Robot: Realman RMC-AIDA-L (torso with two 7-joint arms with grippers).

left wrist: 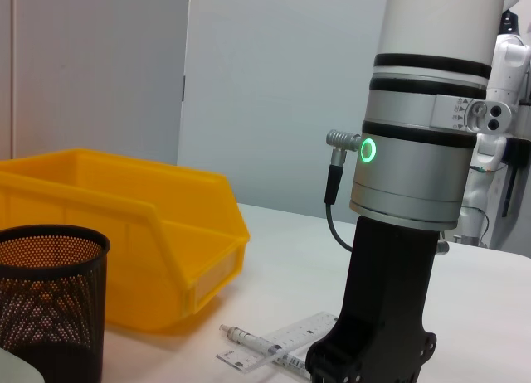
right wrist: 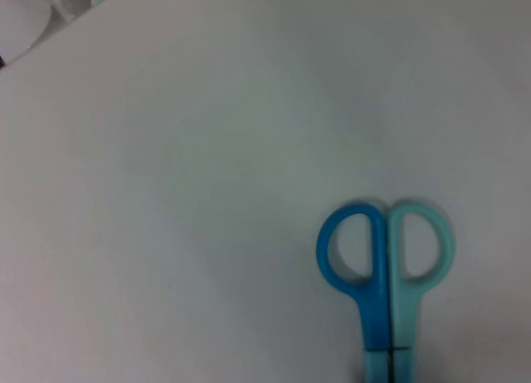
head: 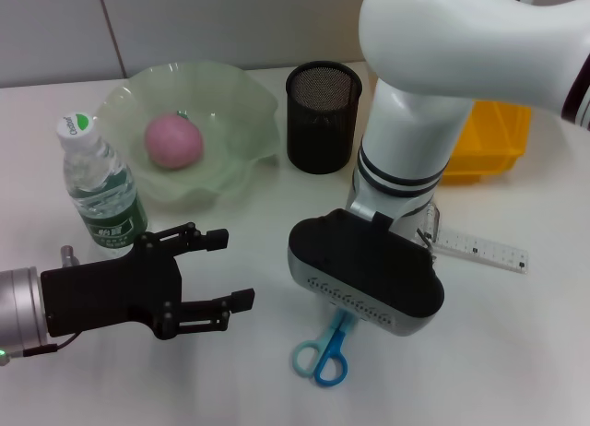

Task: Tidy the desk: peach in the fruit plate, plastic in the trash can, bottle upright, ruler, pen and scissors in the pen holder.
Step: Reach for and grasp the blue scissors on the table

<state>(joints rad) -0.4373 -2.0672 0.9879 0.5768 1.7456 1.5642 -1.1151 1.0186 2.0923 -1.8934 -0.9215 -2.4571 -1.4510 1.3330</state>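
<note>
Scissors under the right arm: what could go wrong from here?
The right arm's wrist housing hides the scissors' blades in the head view, so a grasp there cannot be checked; its fingers show in no view. The ruler and pen lie just beside that arm and might get pushed. The open left gripper sits close to the upright bottle and could tip it.

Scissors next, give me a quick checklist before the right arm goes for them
1. Scissors flat on the desk, blades closed: ok.
2. Right tool above them: ok by the head view, handles poke out beneath the wrist; fingers hidden, so opening: cannot tell.
3. Pen holder upright, mouth free: ok.
4. Left tool open, off to the side of the scissors: ok.
5. Ruler and pen beside the right arm, risk of a nudge: cannot tell.
</note>
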